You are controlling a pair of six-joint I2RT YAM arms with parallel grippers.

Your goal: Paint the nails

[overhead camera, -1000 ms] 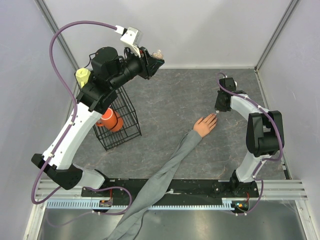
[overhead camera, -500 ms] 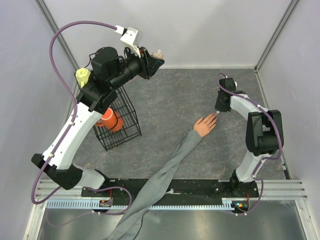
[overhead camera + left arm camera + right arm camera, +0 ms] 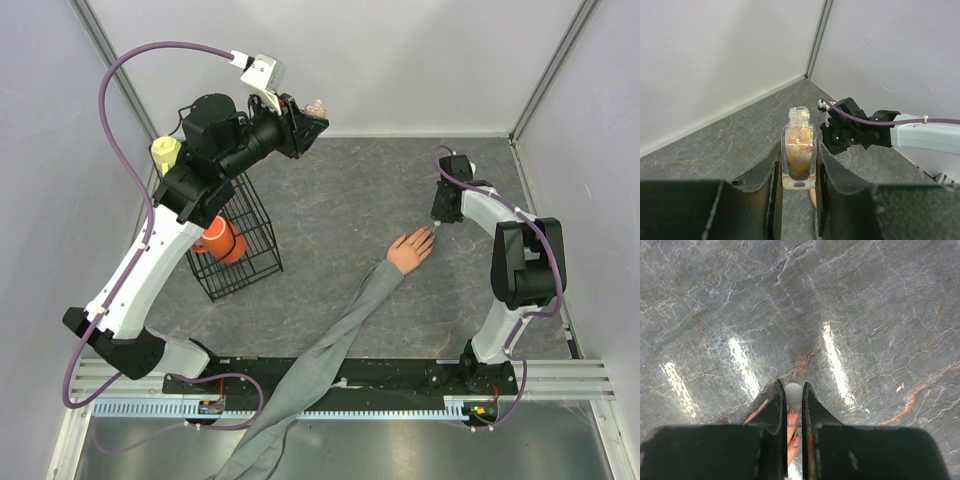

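The peach mannequin hand (image 3: 410,250) lies palm down mid-table, its grey sleeve (image 3: 330,350) trailing toward the near edge. My right gripper (image 3: 436,222) hovers just over the fingertips, shut on a small white brush cap (image 3: 793,391). Directly under its jaws in the right wrist view are two nails (image 3: 791,419), pinkish. My left gripper (image 3: 318,115) is raised at the back left, shut on an uncapped glass polish bottle (image 3: 799,150) full of glittery flakes, held upright. The right arm's wrist (image 3: 850,132) shows beyond the bottle.
A black wire basket (image 3: 250,215) with an orange mug (image 3: 222,240) inside stands at the left, under the left arm. A yellow object (image 3: 166,152) sits behind it. Grey walls close the table on three sides.
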